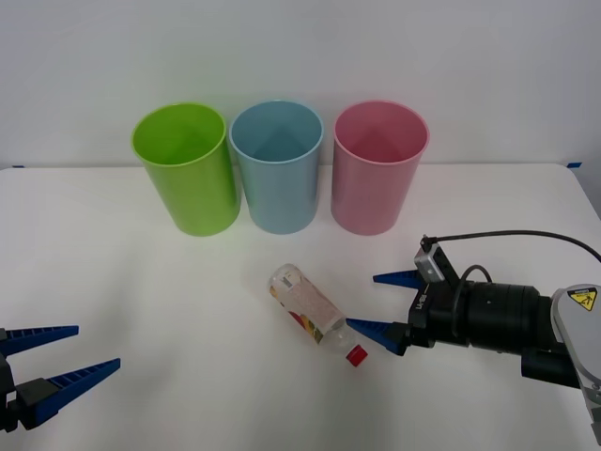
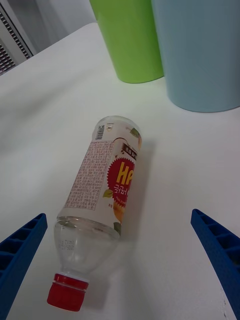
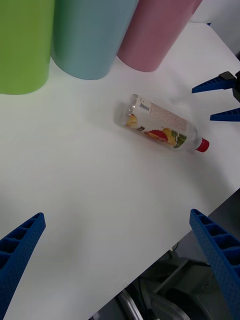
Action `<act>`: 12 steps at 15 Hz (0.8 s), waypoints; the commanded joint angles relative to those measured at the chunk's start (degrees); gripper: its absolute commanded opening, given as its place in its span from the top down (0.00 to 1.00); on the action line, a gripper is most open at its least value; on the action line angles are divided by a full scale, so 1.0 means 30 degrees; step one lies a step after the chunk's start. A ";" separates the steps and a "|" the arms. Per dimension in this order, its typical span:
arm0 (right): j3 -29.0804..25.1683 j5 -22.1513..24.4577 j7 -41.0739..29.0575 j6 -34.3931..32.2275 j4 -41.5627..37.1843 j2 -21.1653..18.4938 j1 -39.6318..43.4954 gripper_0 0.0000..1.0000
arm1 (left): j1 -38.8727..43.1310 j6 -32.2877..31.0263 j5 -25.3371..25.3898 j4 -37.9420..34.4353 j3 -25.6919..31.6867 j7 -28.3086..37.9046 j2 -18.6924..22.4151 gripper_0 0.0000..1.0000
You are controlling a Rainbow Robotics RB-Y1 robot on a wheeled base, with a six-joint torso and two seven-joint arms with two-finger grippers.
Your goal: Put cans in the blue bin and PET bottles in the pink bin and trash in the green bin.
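Observation:
The PET bottle (image 1: 313, 314) lies on its side mid-table, red cap toward the robot; it also shows as the PET bottle (image 2: 102, 194) and the PET bottle (image 3: 162, 128). My right gripper (image 1: 374, 303) is open just right of the cap end, close to the tabletop, its fingers (image 2: 22, 252) spread wider than the bottle. Low at the front left, my left gripper (image 1: 58, 355) hangs open and empty. Behind the bottle stand the green bin (image 1: 186, 169), the blue bin (image 1: 277, 165) and the pink bin (image 1: 377, 165) in a row, all upright.
The white table (image 1: 141, 282) has free room on both sides of the bottle. Its front edge (image 3: 165, 250) shows in the left wrist view.

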 commanded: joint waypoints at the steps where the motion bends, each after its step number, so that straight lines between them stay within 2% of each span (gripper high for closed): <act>1: 0.0000 0.0001 0.0000 0.0000 0.0001 0.0000 -0.0001 0.00 | 0.0048 -0.0012 -0.0446 0.0012 -0.0036 0.0058 0.0068 0.00; 6: 0.0000 0.0001 0.0000 0.0000 0.0001 0.0000 -0.0001 0.00 | -0.0069 -0.0012 -0.1266 0.0041 -0.0769 0.0322 0.0361 0.00; 12: 0.0000 0.0001 0.0000 0.0000 0.0001 0.0000 -0.0001 0.00 | -0.0274 -0.0012 -0.1383 0.0158 -0.1325 0.0615 0.0332 0.00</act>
